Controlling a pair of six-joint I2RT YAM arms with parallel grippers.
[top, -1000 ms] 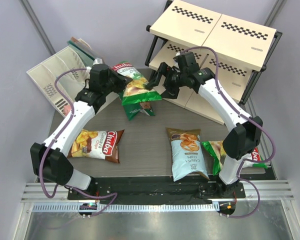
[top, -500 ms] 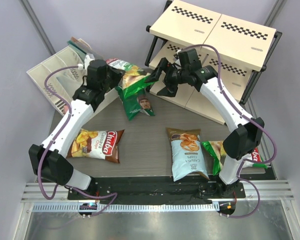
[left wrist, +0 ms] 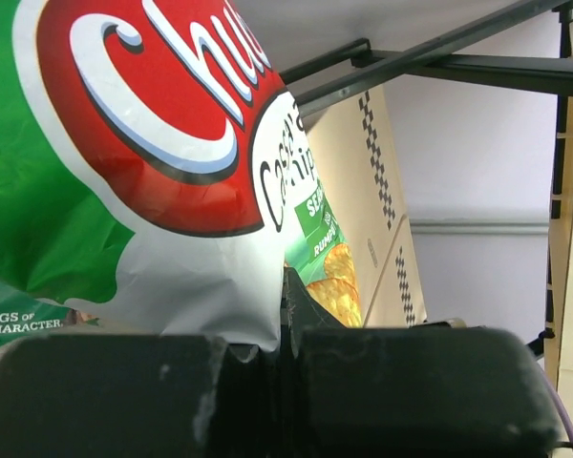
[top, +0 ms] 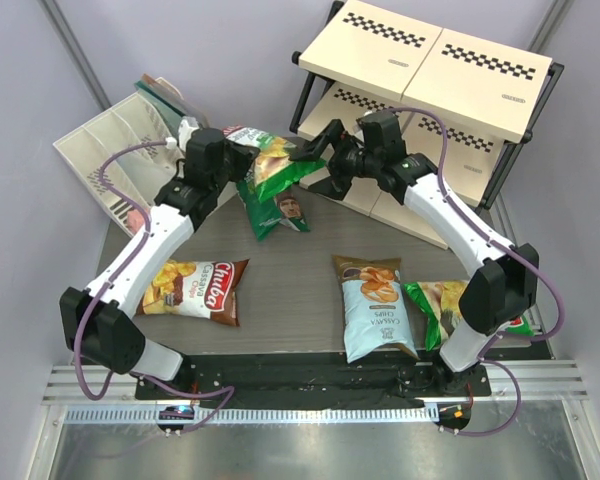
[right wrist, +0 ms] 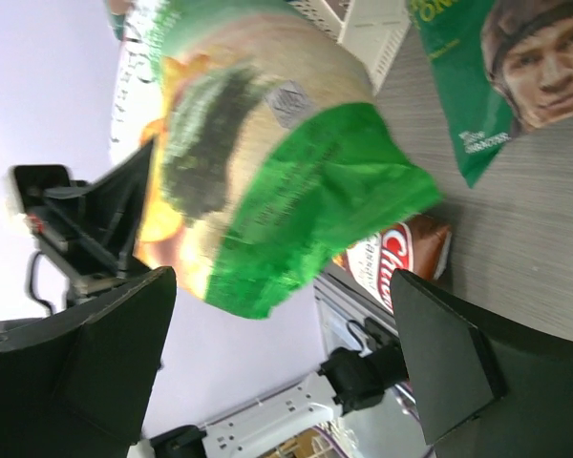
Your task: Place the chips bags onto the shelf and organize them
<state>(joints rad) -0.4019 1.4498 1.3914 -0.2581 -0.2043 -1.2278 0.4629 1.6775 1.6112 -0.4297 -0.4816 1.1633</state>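
Note:
My left gripper (top: 228, 160) is shut on the white side edge of a green-and-white chips bag (top: 272, 162) and holds it off the table, pointing at the shelf (top: 430, 60). The left wrist view shows the jaws (left wrist: 288, 334) pinching that bag (left wrist: 143, 143). My right gripper (top: 318, 165) is open, a finger on each side of the bag's green far end (right wrist: 296, 191), not touching it. A green bag with a man's face (top: 283, 210) lies flat under it. A brown Chuba bag (top: 195, 288), a light blue bag (top: 377, 305) and another green bag (top: 428, 300) lie near the front.
A white slotted organizer (top: 115, 165) leans at the back left behind my left arm. The shelf's lowest cream board (top: 405, 210) sits just right of my right gripper. The right arm's base stands over the green bag at the front right.
The left gripper still holds up the green-and-white bag and has barely moved, the face bag still showing below. The right arm has risen slightly, its fingers still spread around the bag's end.

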